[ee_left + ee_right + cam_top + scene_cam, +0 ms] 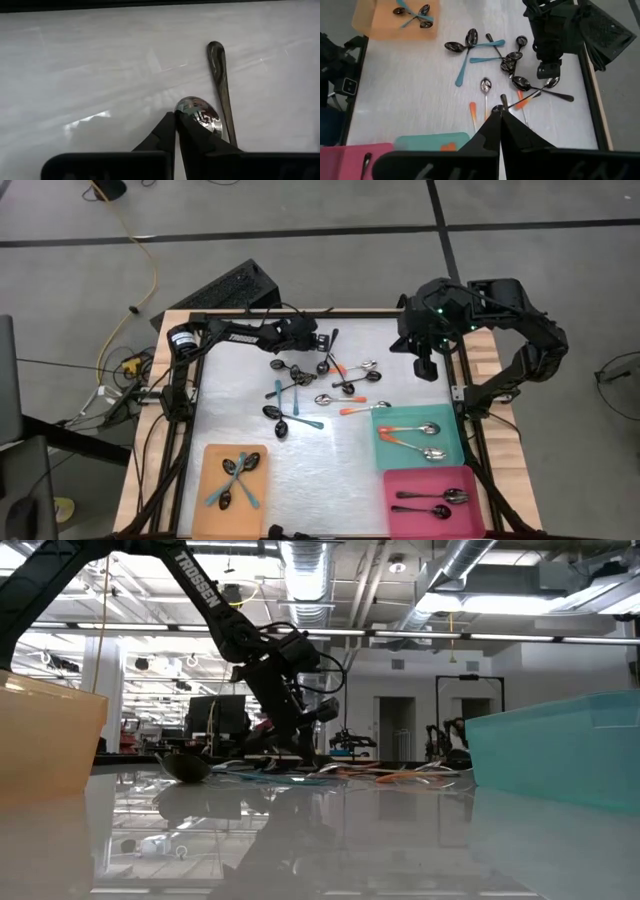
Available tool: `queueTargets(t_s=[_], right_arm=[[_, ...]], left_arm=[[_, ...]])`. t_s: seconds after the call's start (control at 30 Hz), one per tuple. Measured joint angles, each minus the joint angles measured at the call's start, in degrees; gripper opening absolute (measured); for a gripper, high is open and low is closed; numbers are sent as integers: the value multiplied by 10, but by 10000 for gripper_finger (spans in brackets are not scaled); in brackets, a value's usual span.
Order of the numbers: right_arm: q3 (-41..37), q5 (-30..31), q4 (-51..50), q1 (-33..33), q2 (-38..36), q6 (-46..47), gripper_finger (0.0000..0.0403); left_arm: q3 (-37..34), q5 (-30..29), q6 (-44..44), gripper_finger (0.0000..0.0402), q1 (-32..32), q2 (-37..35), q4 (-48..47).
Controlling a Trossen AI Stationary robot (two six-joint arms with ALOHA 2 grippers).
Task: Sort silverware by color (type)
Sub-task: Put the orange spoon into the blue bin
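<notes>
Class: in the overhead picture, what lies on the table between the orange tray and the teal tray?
High view: bare table between the orange tray and the teal tray; the loose spoons lie farther back.

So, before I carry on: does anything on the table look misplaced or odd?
Only the colour pairing: teal-handled spoons lie in the orange tray and orange-handled spoons in the teal tray, crossed but consistent. The left gripper is shut at the bowl rim of an orange-handled spoon; a grip can't be confirmed.

light: bright overhead | glare: table (330, 470) sheen | blur: low view foreground
</notes>
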Motion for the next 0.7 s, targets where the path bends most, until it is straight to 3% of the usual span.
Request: queueTargets(t_s=[0.37, 0.7], right_arm=[[0, 56, -1, -32, 0, -8, 20], [0, 56, -3, -71, 0, -28, 20]], left_arm=[[-1, 32, 2, 1, -8, -61, 43], [-1, 49, 33, 0, -83, -135, 43]])
